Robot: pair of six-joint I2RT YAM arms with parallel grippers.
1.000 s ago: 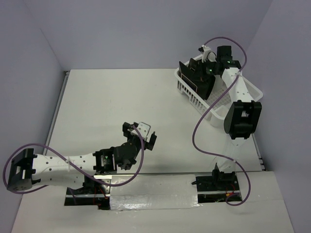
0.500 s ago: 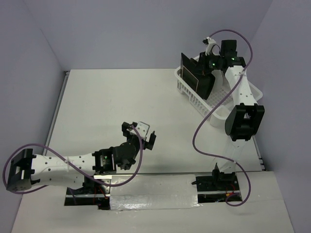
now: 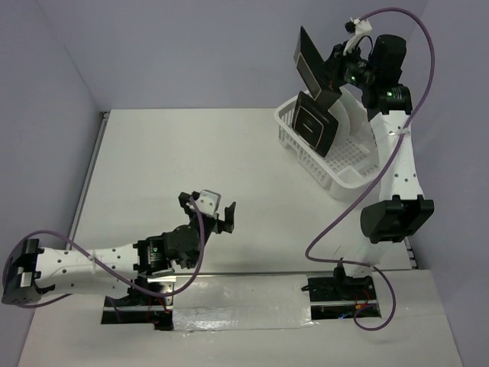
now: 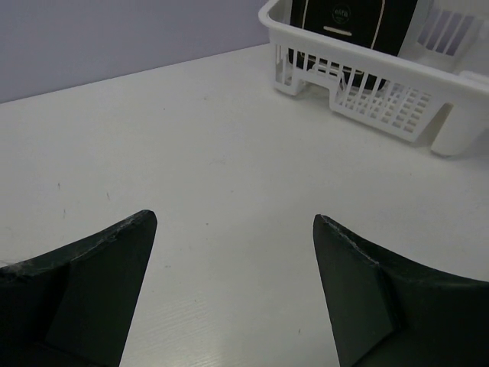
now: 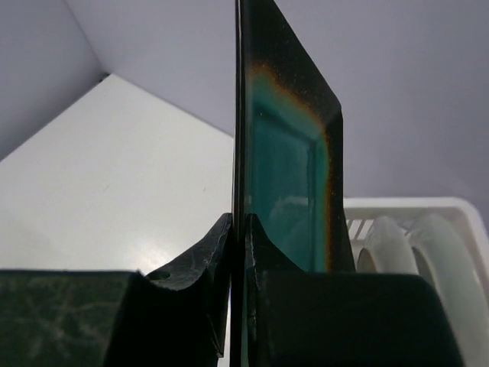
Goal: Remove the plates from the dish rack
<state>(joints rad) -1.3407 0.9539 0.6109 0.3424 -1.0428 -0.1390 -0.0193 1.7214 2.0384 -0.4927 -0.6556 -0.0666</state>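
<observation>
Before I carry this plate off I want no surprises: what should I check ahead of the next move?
1. Right hand shut on teal plate: ok.
2. Held plate wholly above dish rack rim: ok.
3. Bare table left of the rack for set-down: ok.
4. Left hand open, empty, well above the table, away from the rack: ok.
5. Grip firm enough for a swing: cannot tell.
</observation>
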